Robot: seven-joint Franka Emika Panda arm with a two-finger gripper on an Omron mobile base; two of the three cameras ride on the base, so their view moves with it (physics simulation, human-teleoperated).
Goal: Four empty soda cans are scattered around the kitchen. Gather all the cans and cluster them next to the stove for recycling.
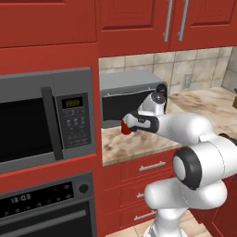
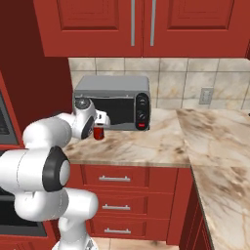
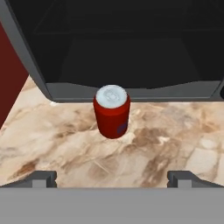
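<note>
Approach step on a red soda can: jaws spread wide, holding nothing, can upright on the surface ahead, centered between them, before the grey toaster oven; next advance, then close.

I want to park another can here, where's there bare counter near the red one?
Bare counter runs right of the red can, along the toaster oven's front to the corner. Crowded spot: the can stands close before the oven, with the open fingers just short of it.
</note>
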